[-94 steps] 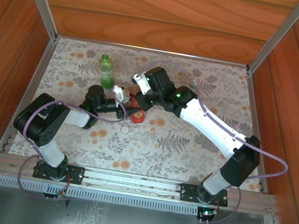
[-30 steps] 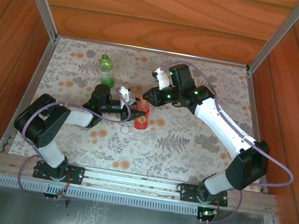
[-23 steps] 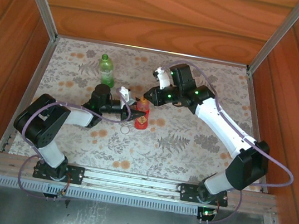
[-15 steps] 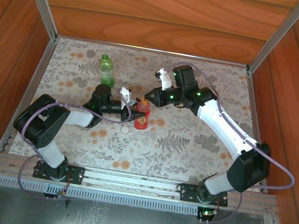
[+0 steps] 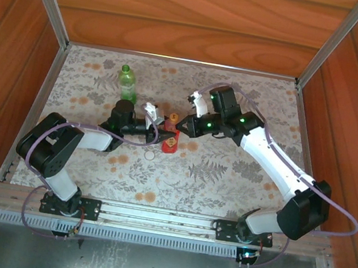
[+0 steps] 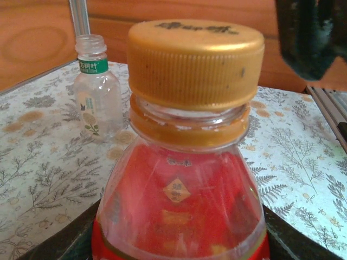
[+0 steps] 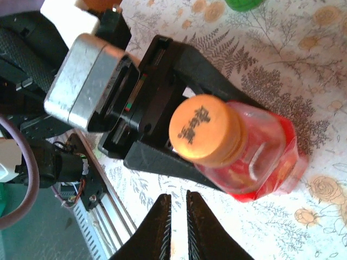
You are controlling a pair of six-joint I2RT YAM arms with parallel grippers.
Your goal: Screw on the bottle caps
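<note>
The red bottle (image 5: 170, 144) stands upright on the floral cloth with the orange cap (image 5: 174, 117) on its neck. My left gripper (image 5: 163, 138) is shut on its body, one black finger (image 7: 187, 62) on each side. In the left wrist view the orange cap (image 6: 195, 62) sits level above the red bottle (image 6: 179, 206). My right gripper (image 7: 176, 216) hovers just beside the orange cap (image 7: 203, 129), jaws shut and empty, touching nothing. The green bottle (image 5: 127, 86) stands at the back left. A clear bottle (image 6: 97, 92) stands uncapped behind. The white cap (image 5: 149, 156) lies on the cloth.
Wooden walls (image 5: 197, 15) and metal rails (image 5: 38, 86) enclose the floral cloth (image 5: 213, 173). The right arm (image 5: 270, 154) stretches across the right half. Open cloth lies in front of the red bottle.
My right gripper has drawn back off the orange cap, to the right and slightly nearer. The cap stays on the red bottle. The left gripper keeps its hold.
</note>
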